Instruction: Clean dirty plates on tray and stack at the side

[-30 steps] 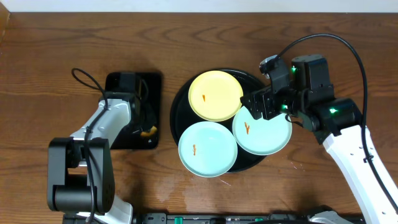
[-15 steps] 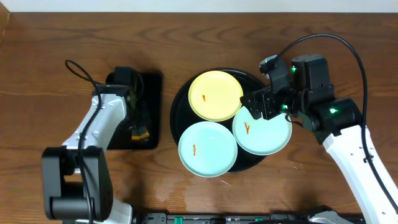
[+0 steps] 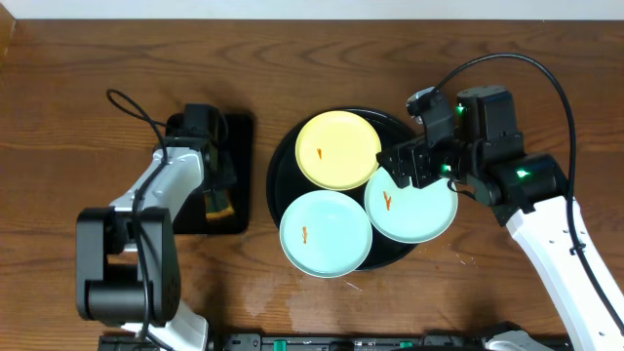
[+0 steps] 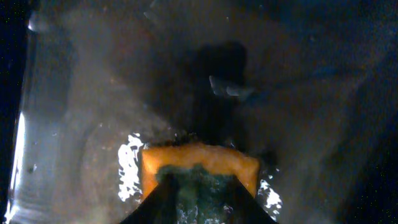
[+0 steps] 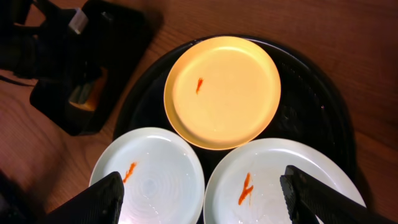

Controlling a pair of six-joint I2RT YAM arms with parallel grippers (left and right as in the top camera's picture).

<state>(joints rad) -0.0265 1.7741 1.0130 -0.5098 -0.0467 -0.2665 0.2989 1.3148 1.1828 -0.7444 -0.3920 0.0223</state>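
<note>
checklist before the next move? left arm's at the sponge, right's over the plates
1. All plates on tray: ok; yellow plate, left mint plate, right mint plate.
2. Plates clean: not ok; orange smear on each.
3. Is right end effector open above right mint plate: ok.
4. Is left end effector gripping sponge: ok; sponge between fingers.
5. Plate rims apart: not ok; yellow plate meets both mint rims.
</note>
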